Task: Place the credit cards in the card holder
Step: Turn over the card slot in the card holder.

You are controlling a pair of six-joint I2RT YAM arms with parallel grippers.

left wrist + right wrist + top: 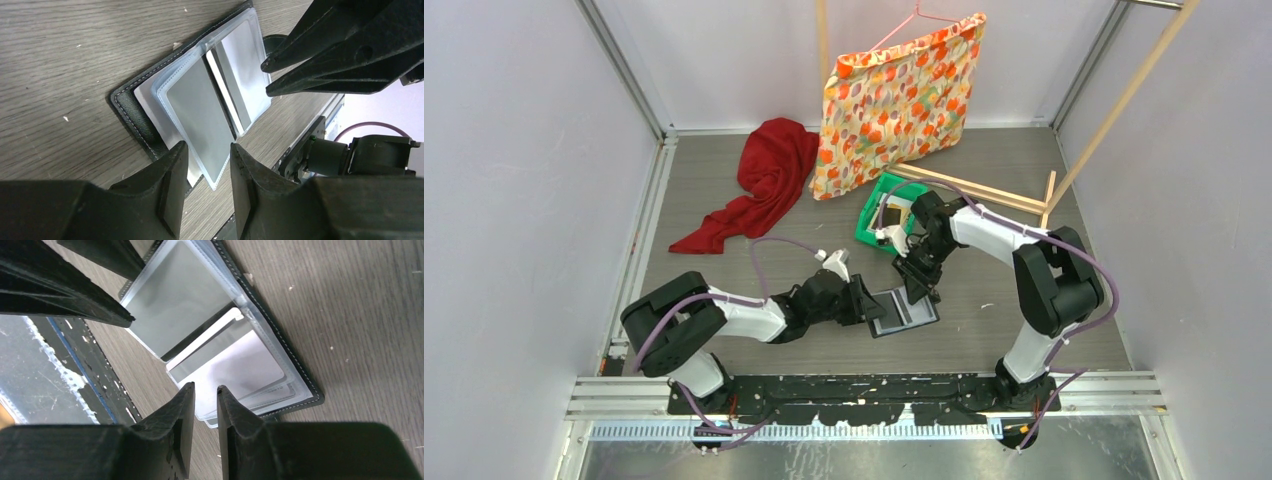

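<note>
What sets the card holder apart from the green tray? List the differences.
The card holder is black; the green tray is bright green. The card holder lies open and flat, clear pocket pages showing; the tray is a walled container. The card holder sits nearer the front edge, the tray farther back. Both rest on the table.

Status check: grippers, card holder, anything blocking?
Left gripper open, straddling a pocket page edge. Right gripper slightly open, empty, at the card holder. Holder lies open, pale card tucked between pages. Nothing in the way.
</note>
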